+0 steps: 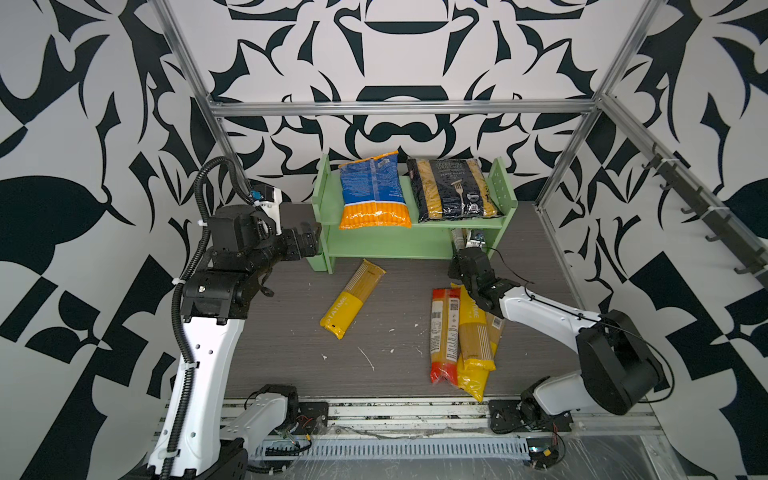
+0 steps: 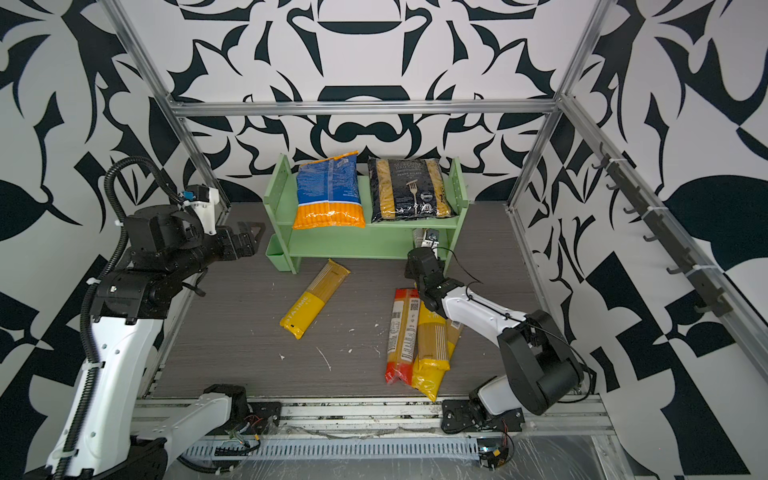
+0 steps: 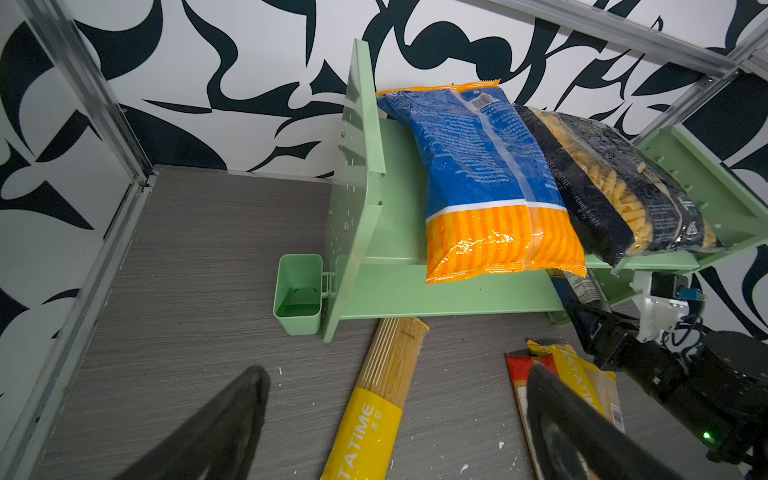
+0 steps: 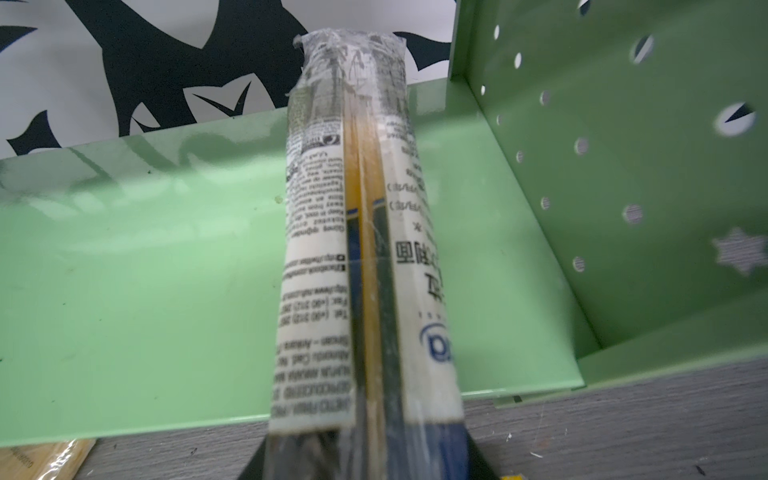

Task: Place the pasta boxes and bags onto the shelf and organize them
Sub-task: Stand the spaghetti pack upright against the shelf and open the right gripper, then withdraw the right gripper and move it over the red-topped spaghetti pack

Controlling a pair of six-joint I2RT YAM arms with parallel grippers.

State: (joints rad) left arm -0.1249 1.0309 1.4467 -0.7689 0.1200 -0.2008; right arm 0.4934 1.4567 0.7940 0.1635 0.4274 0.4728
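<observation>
My right fingers [image 1: 463,251] clamp the blue-ended spaghetti pack [image 4: 357,232], its far end over the lower tier of the shelf [image 4: 145,257]; my left fingers [image 1: 309,240] hang spread wide by the shelf's left end.

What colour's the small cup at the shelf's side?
Pale green cup, matching the shelf; clearest in the left wrist view.

Count stands: wide bag [image 1: 374,191], two; spaghetti pack [image 1: 353,299], five; shelf [image 1: 382,249], one; cup [image 3: 298,324], one; arm [image 1: 208,353], two.

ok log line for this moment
right gripper: shut on blue-ended spaghetti pack, over shelf lower tier | left gripper: open, empty
</observation>
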